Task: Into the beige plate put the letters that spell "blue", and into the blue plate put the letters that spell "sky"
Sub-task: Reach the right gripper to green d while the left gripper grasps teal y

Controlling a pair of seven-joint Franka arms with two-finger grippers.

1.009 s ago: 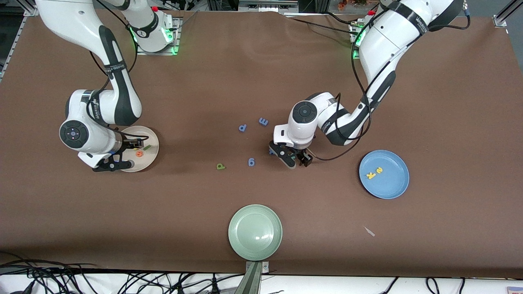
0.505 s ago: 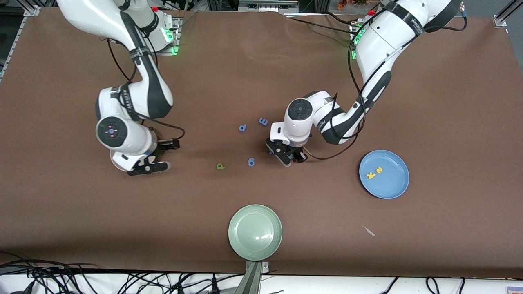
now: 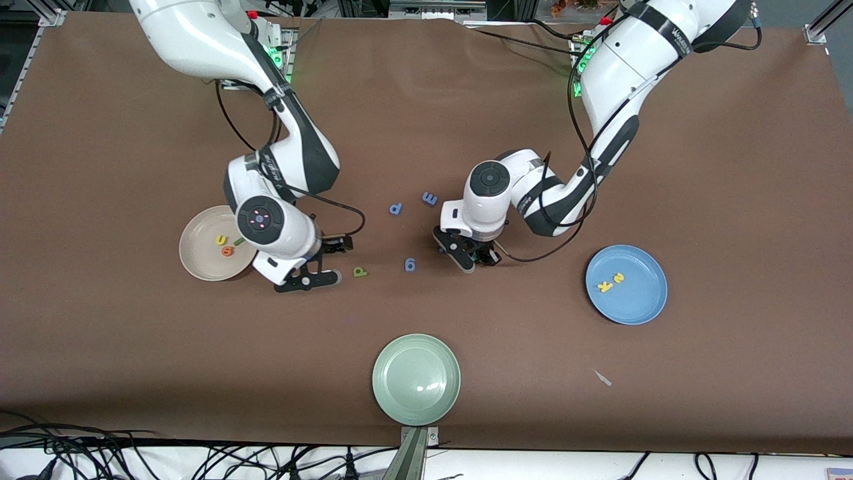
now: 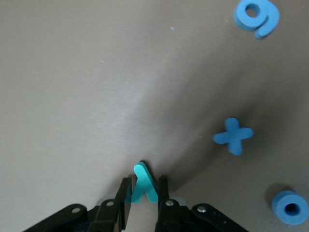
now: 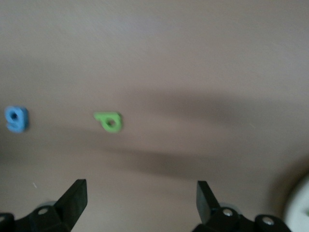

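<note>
Front view: the left tool (image 3: pixel 470 257) sat low on the brown bench (image 3: pixel 733 167), well apart from the round mid-blue plate (image 3: pixel 650 303) holding two yellow foam letters (image 3: pixel 611 283). The right tool (image 3: pixel 318 263), fingers spread wide and empty, hung just beside the small olive-green foam b (image 3: pixel 360 271), near the round cream-beige plate (image 3: pixel 200 260).

Left wrist view: fingers pinched a thin teal foam y (image 4: pixel 143 182) across its two arms; probably light, squashy, easily twisted.

Right wrist view: the b (image 5: pixel 109 121) lay flat ahead.

A pale green plate (image 3: pixel 416 379) and periwinkle-blue letters (image 3: pixel 410 265) lie on the table (image 3: pixel 733 167).
</note>
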